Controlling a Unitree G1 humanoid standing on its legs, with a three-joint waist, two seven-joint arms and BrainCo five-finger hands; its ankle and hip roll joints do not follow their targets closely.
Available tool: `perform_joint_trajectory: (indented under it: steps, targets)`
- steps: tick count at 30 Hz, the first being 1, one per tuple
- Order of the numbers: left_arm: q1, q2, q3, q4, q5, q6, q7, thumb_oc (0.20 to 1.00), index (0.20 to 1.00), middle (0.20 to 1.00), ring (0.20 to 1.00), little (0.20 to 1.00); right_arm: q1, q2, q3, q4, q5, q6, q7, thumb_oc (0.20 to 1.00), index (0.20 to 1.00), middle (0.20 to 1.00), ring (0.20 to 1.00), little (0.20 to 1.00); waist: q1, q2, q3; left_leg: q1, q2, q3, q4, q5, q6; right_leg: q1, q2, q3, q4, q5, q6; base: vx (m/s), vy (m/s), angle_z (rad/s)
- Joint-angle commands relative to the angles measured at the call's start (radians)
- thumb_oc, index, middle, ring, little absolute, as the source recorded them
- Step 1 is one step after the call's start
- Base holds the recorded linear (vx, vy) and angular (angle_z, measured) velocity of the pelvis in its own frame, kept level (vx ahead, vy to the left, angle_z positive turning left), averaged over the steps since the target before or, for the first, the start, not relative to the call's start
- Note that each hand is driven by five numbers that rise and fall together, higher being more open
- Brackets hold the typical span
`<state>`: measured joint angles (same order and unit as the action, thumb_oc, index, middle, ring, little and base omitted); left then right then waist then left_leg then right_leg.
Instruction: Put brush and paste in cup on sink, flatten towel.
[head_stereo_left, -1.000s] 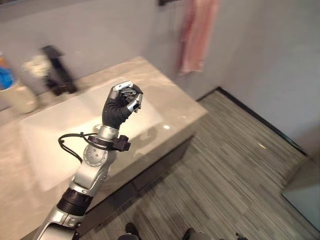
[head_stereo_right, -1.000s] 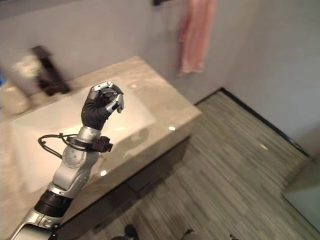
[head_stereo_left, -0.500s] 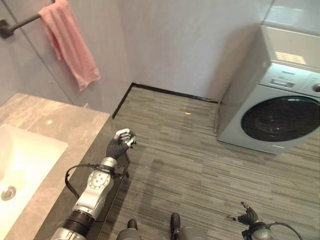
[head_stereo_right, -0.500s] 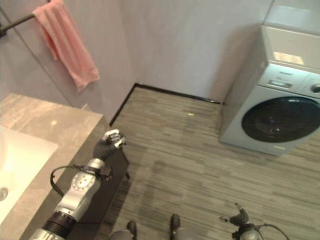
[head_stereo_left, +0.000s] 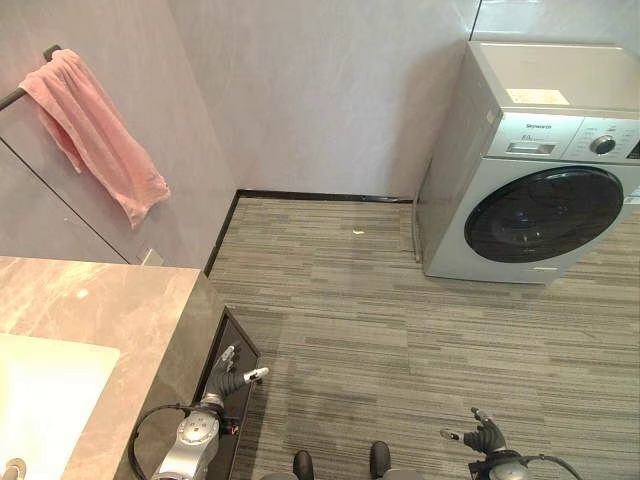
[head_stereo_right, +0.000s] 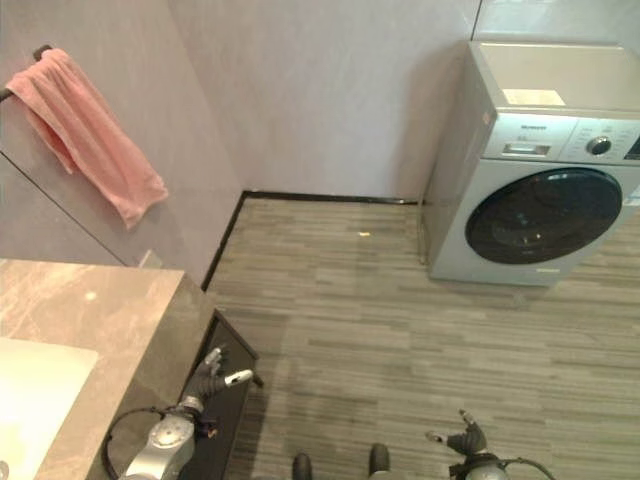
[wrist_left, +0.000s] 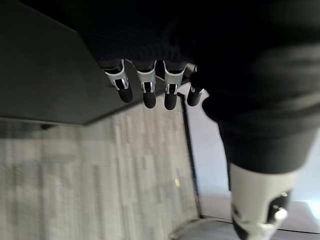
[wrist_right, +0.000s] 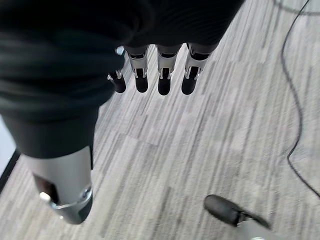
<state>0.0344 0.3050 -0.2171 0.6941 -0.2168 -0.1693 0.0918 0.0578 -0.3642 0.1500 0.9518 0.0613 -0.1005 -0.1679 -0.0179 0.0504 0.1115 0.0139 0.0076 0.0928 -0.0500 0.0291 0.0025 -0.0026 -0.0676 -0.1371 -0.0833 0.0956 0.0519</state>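
Left hand (head_stereo_left: 232, 375): we see it low beside the dark front of the counter, fingers (wrist_left: 145, 90) straight and loose, thumb apart, holding nothing.
Right hand (head_stereo_left: 484, 435): we see it low over the floor, well apart from the left hand, fingers (wrist_right: 162, 75) straight and spread, holding nothing.
Floor (head_stereo_left: 400, 330): we note grey striped planks running from the hands to the far wall.
Cabinet front (head_stereo_left: 222, 380): we note a dark panel under the counter, just beside the left hand.
Counter (head_stereo_left: 110, 330): we record a beige marbled top at the robot's left.
Sink (head_stereo_left: 40, 400): we see a pale basin set into the counter, at the near left edge of the eye views; we can make out no brush, paste or cup in the part that shows.
Towel (head_stereo_left: 95, 135): we find the pink towel hanging bunched and uneven over a dark rail (head_stereo_left: 12, 95) on the left wall, above and beyond the counter, well apart from both hands.
Washing machine (head_stereo_left: 530, 165): we log a silver front-loader with a dark round door (head_stereo_left: 540, 215), standing on the floor against the far wall at the right.
Far wall (head_stereo_left: 330, 90): we note plain pale grey, with a black skirting strip (head_stereo_left: 320, 196) along its foot.
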Motion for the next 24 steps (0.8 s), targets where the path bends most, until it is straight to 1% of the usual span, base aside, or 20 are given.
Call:
perform_joint_trajectory:
  steps: [1, 2, 3, 4, 5, 8, 9, 11, 12, 13, 15, 16, 17, 18, 19, 20, 21, 22, 23, 24]
  targets:
    - [-0.067, 0.002, 0.024, 0.121, 0.026, -0.002, 0.044, 1.0, 1.0, 1.0, 1.0, 1.0, -0.068, -0.005, 0.004, 0.009, 0.099, -0.052, 0.02, 1.0, 1.0, 1.0, 1.0, 1.0, -0.008, -0.061, 0.027, -0.135, -0.009, 0.001, 0.272, -0.109, 0.014, -0.095, -0.013, 0.009, 0.313, -0.203, 0.025, -0.14, -0.038, -0.06]
    - [-0.081, 0.002, 0.027, 0.161, 0.059, -0.001, 0.078, 1.0, 1.0, 1.0, 1.0, 1.0, -0.083, -0.001, 0.024, -0.022, 0.107, -0.06, 0.021, 1.0, 1.0, 1.0, 1.0, 1.0, -0.011, -0.069, 0.054, -0.181, -0.004, 0.0, 0.355, -0.139, 0.017, -0.133, -0.008, 0.015, 0.391, -0.23, 0.012, -0.05, -0.085, -0.06]
    - [-0.112, 0.007, 0.014, 0.214, 0.083, -0.001, 0.113, 1.0, 1.0, 1.0, 1.0, 1.0, -0.102, 0.006, 0.034, -0.066, 0.164, -0.081, 0.024, 1.0, 1.0, 1.0, 1.0, 1.0, -0.008, -0.081, 0.088, -0.254, 0.008, -0.013, 0.532, -0.229, 0.029, -0.189, -0.014, -0.008, 0.552, -0.3, -0.002, 0.0, -0.102, 0.03]
    - [-0.108, 0.009, 0.018, 0.203, 0.081, -0.002, 0.116, 1.0, 1.0, 1.0, 1.0, 1.0, -0.096, 0.007, 0.022, -0.1, 0.192, -0.09, 0.022, 1.0, 1.0, 1.0, 1.0, 1.0, -0.004, -0.084, 0.092, -0.268, 0.011, -0.014, 0.591, -0.267, 0.04, -0.194, -0.016, -0.022, 0.601, -0.329, -0.012, 0.13, -0.08, 0.2]
    - [-0.11, 0.004, 0.021, 0.207, 0.075, -0.004, 0.121, 1.0, 1.0, 1.0, 1.0, 1.0, -0.091, 0.013, 0.003, -0.098, 0.226, -0.097, 0.026, 1.0, 1.0, 1.0, 1.0, 1.0, -0.002, -0.084, 0.093, -0.273, 0.013, -0.021, 0.624, -0.285, 0.045, -0.197, -0.016, -0.026, 0.63, -0.346, -0.013, 0.17, -0.025, 0.33]
    - [-0.11, -0.009, 0.022, 0.221, 0.058, 0.0, 0.119, 1.0, 1.0, 1.0, 1.0, 1.0, -0.087, 0.023, -0.023, -0.079, 0.276, -0.107, 0.017, 1.0, 1.0, 1.0, 1.0, 1.0, 0.001, -0.087, 0.087, -0.256, 0.01, -0.021, 0.612, -0.291, 0.053, -0.177, -0.014, -0.033, 0.6, -0.339, -0.009, 0.15, 0.006, 0.18]
    - [-0.113, -0.016, 0.01, 0.235, 0.065, 0.003, 0.111, 1.0, 1.0, 1.0, 1.0, 1.0, -0.087, 0.032, -0.038, -0.051, 0.301, -0.111, 0.011, 1.0, 1.0, 1.0, 1.0, 1.0, 0.001, -0.088, 0.077, -0.235, 0.003, -0.018, 0.569, -0.279, 0.057, -0.149, -0.013, -0.034, 0.55, -0.324, -0.001, 0.28, 0.053, 0.0]
    - [-0.114, -0.017, 0.004, 0.24, 0.075, 0.003, 0.106, 1.0, 1.0, 1.0, 1.0, 1.0, -0.084, 0.031, -0.041, -0.042, 0.288, -0.11, 0.006, 1.0, 1.0, 1.0, 1.0, 1.0, 0.001, -0.087, 0.07, -0.221, -0.002, -0.018, 0.538, -0.265, 0.055, -0.134, -0.013, -0.035, 0.523, -0.313, 0.005, 0.18, 0.072, 0.02]
    - [-0.11, -0.006, -0.003, 0.207, 0.077, -0.003, 0.106, 1.0, 1.0, 1.0, 1.0, 1.0, -0.076, 0.023, -0.043, -0.039, 0.271, -0.105, 0.005, 1.0, 1.0, 1.0, 1.0, 1.0, 0.002, -0.083, 0.068, -0.201, -0.011, -0.019, 0.477, -0.236, 0.05, -0.124, -0.019, -0.039, 0.493, -0.29, 0.019, 0.12, 0.118, 0.05]
    - [-0.106, -0.002, -0.003, 0.191, 0.08, -0.003, 0.107, 1.0, 1.0, 1.0, 1.0, 1.0, -0.072, 0.022, -0.045, -0.043, 0.265, -0.103, 0.006, 1.0, 1.0, 1.0, 1.0, 1.0, 0.005, -0.082, 0.069, -0.189, -0.018, -0.014, 0.44, -0.225, 0.051, -0.136, -0.028, -0.04, 0.501, -0.269, 0.035, 0.13, 0.198, -0.01]
    - [-0.087, 0.012, 0.002, 0.129, 0.088, -0.006, 0.111, 1.0, 1.0, 1.0, 1.0, 1.0, -0.058, 0.011, -0.051, -0.069, 0.238, -0.096, 0.012, 1.0, 1.0, 1.0, 1.0, 1.0, 0.008, -0.078, 0.101, -0.149, -0.043, 0.017, 0.368, -0.216, 0.072, -0.233, -0.079, -0.019, 0.646, -0.06, 0.124, 0.03, 0.247, -0.11]
    - [-0.086, 0.015, 0.008, 0.112, 0.082, -0.009, 0.116, 1.0, 1.0, 1.0, 1.0, 1.0, -0.064, 0.005, -0.049, -0.072, 0.224, -0.094, 0.012, 1.0, 1.0, 1.0, 1.0, 1.0, 0.003, -0.066, 0.124, -0.137, -0.041, 0.023, 0.349, -0.213, 0.078, -0.282, -0.098, -0.016, 0.71, 0.005, 0.137, 0.05, 0.257, -0.26]
    - [-0.089, 0.019, 0.014, 0.111, 0.075, -0.01, 0.119, 1.0, 1.0, 1.0, 1.0, 1.0, -0.071, 0.002, -0.043, -0.079, 0.209, -0.09, 0.009, 1.0, 1.0, 1.0, 1.0, 1.0, -0.002, -0.054, 0.14, -0.118, -0.031, 0.029, 0.334, -0.213, 0.081, -0.323, -0.102, -0.023, 0.767, -0.001, 0.134, 0.05, 0.158, -0.35]
    - [-0.089, 0.019, 0.014, 0.111, 0.075, -0.01, 0.119, 1.0, 1.0, 1.0, 1.0, 1.0, -0.071, 0.002, -0.043, -0.079, 0.209, -0.09, 0.009, 1.0, 1.0, 1.0, 1.0, 1.0, -0.001, -0.056, 0.141, -0.117, -0.033, 0.03, 0.334, -0.214, 0.082, -0.324, -0.104, -0.02, 0.772, -0.004, 0.135, 0.25, 0.15, -0.34]
    - [-0.085, 0.028, 0.025, 0.105, 0.075, -0.013, 0.124, 1.0, 1.0, 1.0, 1.0, 1.0, -0.072, 0.003, -0.043, -0.083, 0.191, -0.086, 0.01, 1.0, 1.0, 1.0, 1.0, 1.0, -0.007, -0.049, 0.154, -0.078, -0.025, 0.041, 0.324, -0.232, 0.087, -0.381, -0.133, -0.06, 0.789, -0.021, 0.121, 0.41, 0.067, -0.3]
    - [-0.091, 0.032, 0.036, 0.12, 0.074, -0.012, 0.13, 1.0, 1.0, 1.0, 1.0, 1.0, -0.075, 0.008, -0.037, -0.085, 0.187, -0.086, 0.007, 1.0, 1.0, 1.0, 1.0, 1.0, -0.017, -0.059, 0.158, -0.042, -0.028, 0.035, 0.319, -0.247, 0.079, -0.423, -0.121, -0.072, 0.715, -0.047, 0.108, 0.42, 0.065, -0.31]
    - [-0.091, 0.032, 0.036, 0.121, 0.074, -0.012, 0.13, 1.0, 1.0, 1.0, 1.0, 1.0, -0.075, 0.008, -0.037, -0.085, 0.187, -0.086, 0.007, 1.0, 1.0, 1.0, 1.0, 1.0, -0.018, -0.058, 0.16, -0.039, -0.026, 0.034, 0.32, -0.25, 0.078, -0.419, -0.12, -0.074, 0.715, -0.049, 0.108, 0.49, -0.081, -0.39]
    - [-0.109, 0.037, 0.041, 0.164, 0.09, -0.011, 0.138, 1.0, 1.0, 1.0, 1.0, 1.0, -0.073, 0.012, -0.023, -0.072, 0.167, -0.084, 0.003, 1.0, 1.0, 1.0, 1.0, 1.0, -0.026, -0.078, 0.153, 0.004, -0.036, 0.03, 0.301, -0.266, 0.065, -0.451, -0.123, -0.12, 0.565, -0.038, 0.102, 0.28, -0.068, -0.26]
    - [-0.11, 0.036, 0.041, 0.165, 0.09, -0.012, 0.138, 1.0, 1.0, 1.0, 1.0, 1.0, -0.073, 0.012, -0.023, -0.072, 0.167, -0.084, 0.003, 1.0, 1.0, 1.0, 1.0, 1.0, -0.027, -0.074, 0.156, 0.009, -0.031, 0.028, 0.3, -0.267, 0.064, -0.443, -0.119, -0.125, 0.559, -0.037, 0.101, 0.42, -0.092, -0.1]
    - [-0.119, 0.038, 0.039, 0.176, 0.107, -0.01, 0.143, 1.0, 1.0, 1.0, 1.0, 1.0, -0.072, 0.01, -0.011, -0.072, 0.147, -0.078, -0.006, 1.0, 1.0, 1.0, 1.0, 1.0, -0.033, -0.075, 0.155, 0.036, -0.028, 0.027, 0.288, -0.28, 0.054, -0.454, -0.121, -0.142, 0.504, -0.031, 0.101, 0.31, -0.109, 0.02]
